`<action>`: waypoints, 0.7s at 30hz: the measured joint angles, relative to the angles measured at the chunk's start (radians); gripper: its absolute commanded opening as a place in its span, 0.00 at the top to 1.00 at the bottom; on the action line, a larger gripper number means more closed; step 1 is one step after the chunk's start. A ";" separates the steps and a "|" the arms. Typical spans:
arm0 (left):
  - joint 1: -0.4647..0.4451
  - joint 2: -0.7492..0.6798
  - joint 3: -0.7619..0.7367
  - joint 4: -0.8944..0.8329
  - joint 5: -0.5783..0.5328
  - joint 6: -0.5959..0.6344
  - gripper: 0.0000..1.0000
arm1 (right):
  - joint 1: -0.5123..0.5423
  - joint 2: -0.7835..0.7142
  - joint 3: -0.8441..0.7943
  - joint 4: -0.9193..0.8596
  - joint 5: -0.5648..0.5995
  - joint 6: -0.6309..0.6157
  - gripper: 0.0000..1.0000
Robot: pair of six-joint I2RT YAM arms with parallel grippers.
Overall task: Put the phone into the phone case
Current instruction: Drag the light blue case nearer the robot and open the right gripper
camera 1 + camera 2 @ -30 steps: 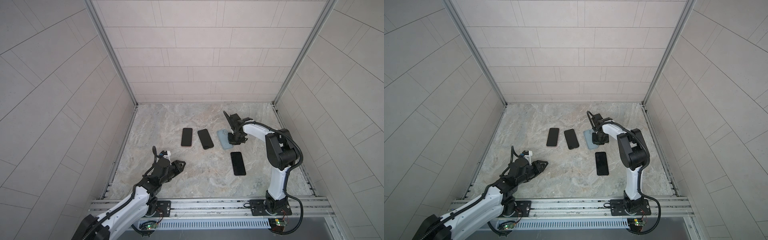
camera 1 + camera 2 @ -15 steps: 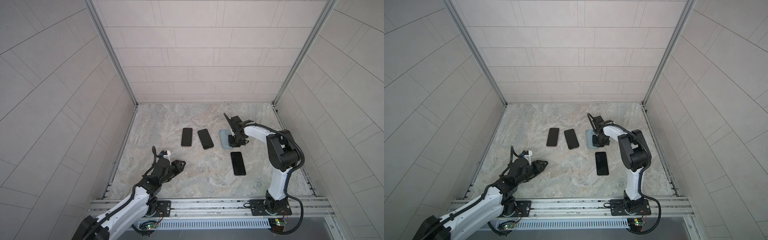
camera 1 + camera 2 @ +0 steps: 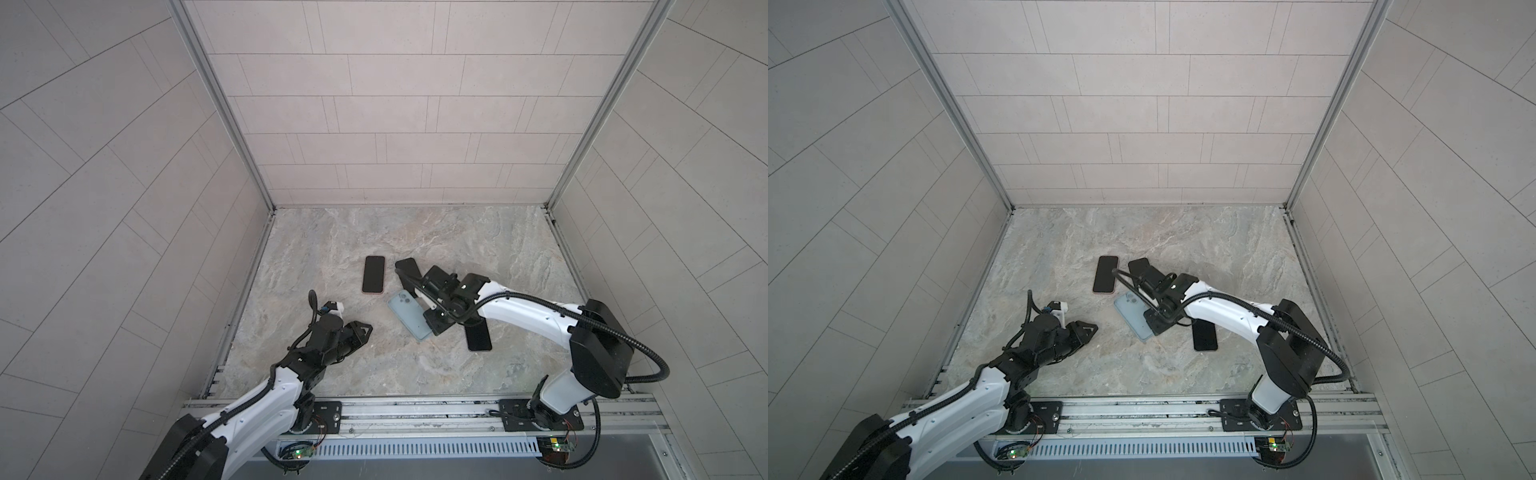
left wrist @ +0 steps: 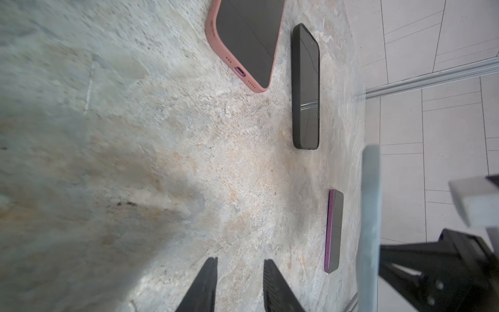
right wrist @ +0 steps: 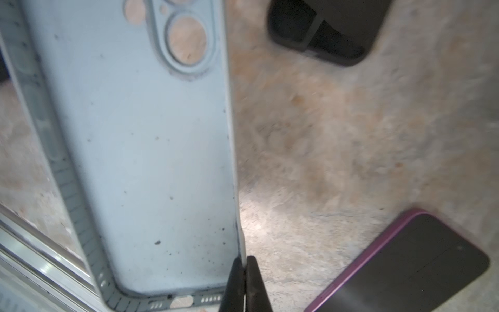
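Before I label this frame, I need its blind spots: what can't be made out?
- Black phone: the right arm covers most of it in both top views.
- Purple phone: one end under that arm there; cropped by the right wrist view's edge.
- Pink-cased phone: cropped by the left wrist view's edge.
- Blue case, pinched by the right claw: blurred, edge-on in the left wrist view.

Pink-cased phone (image 4: 248, 40), dark phone (image 4: 306, 89), purple phone (image 4: 334, 232) beyond left hand (image 4: 240, 260).

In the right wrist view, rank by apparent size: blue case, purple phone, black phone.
1. Blue case, but it's nearest the camera, held by the right claw.
2. Purple phone.
3. Black phone.
Both phones are cropped, so their order is unsure.
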 measured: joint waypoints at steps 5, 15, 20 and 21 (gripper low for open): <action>0.000 0.035 0.001 0.053 0.032 0.000 0.65 | 0.042 0.000 -0.037 -0.019 0.026 -0.015 1.00; 0.000 -0.154 -0.029 0.045 -0.021 -0.022 0.64 | 0.089 0.062 -0.012 -0.014 0.079 -0.040 0.87; 0.000 -0.205 -0.043 0.020 -0.043 -0.031 0.64 | 0.098 0.097 -0.005 -0.010 0.098 -0.039 0.26; 0.000 -0.213 -0.046 0.017 -0.047 -0.034 0.64 | 0.100 0.094 -0.003 -0.011 0.109 -0.042 0.21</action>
